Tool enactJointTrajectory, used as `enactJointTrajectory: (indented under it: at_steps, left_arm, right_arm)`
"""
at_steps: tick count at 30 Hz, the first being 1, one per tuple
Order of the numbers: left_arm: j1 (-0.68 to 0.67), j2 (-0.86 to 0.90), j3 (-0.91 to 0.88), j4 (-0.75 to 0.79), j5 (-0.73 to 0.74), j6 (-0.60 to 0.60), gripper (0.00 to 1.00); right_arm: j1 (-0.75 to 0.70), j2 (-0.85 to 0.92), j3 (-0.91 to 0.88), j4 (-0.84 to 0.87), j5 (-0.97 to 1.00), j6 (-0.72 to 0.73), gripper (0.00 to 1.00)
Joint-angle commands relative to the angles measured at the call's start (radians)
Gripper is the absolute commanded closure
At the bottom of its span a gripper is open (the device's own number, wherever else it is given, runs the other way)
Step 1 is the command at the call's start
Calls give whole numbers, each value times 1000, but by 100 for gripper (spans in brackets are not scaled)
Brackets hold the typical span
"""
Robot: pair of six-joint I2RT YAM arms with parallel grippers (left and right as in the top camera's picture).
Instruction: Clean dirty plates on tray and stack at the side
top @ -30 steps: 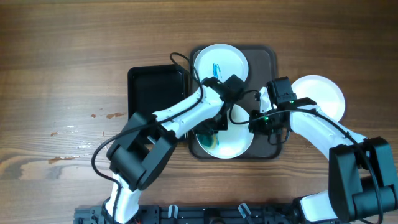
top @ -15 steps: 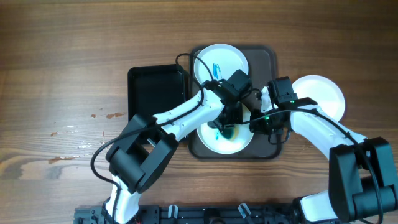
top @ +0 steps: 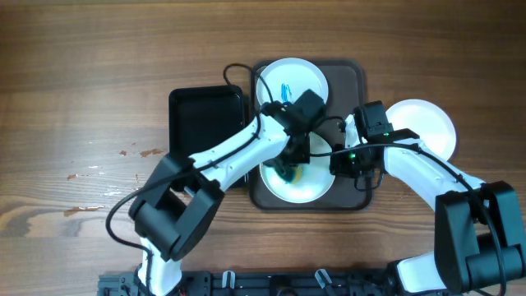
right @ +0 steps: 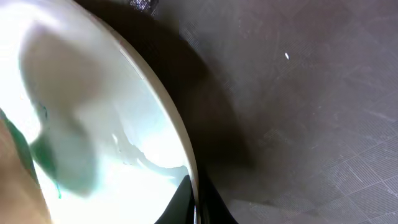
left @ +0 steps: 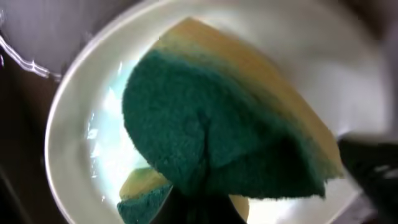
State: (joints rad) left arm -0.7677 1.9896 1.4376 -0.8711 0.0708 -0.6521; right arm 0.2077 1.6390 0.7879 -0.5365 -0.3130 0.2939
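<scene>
The brown-grey tray holds two white plates. The far plate has a blue smear at its centre. My left gripper is shut on a green and yellow sponge and presses it onto the near plate, which looks wet. My right gripper is shut on this plate's right rim, with one finger on each side of it. A third white plate lies on the table right of the tray.
A smaller glossy black tray sits left of the brown-grey tray, under my left arm. The tray's textured floor shows beside the held rim. Bare wood table lies all around.
My left gripper has dragged the sponge from the near plate's near-left part up to its middle. The right gripper has stayed on the rim.
</scene>
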Motion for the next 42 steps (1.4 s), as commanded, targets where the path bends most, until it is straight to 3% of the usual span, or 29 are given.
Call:
enactJointTrajectory:
  at_steps: [1,8,15,17,27,31,36,39,42]
  left_arm:
    - [4,-14,-2,97,-43,-18,96]
    - [4,5,-13,234,-100,-17,96]
    - [-23,137,-14,52,-31,24,96]
    - [-19,115,-13,-40,35,24,96]
    - [-12,50,-10,-251,45,54,96]
    - [40,-41,-7,-111,73,34,96]
    - [37,-6,-8,127,101,-38,96]
    - [10,43,-12,143,100,-40,96]
    - [-1,85,-17,35,101,-35,96]
  right_arm:
    - [-6,33,-13,-15,81,-3,96]
    - [-6,33,-13,-27,92,-5,96]
    - [-6,33,-13,-29,92,-4,96]
    - [-6,33,-13,-26,92,-3,96]
    - [-6,33,-13,-25,92,1,96]
    - [-6,33,-13,-25,93,1,96]
    - [-6,33,-13,-27,92,2,96]
    - [-6,33,-13,-27,92,2,96]
    - [-6,33,-13,-28,92,5,96]
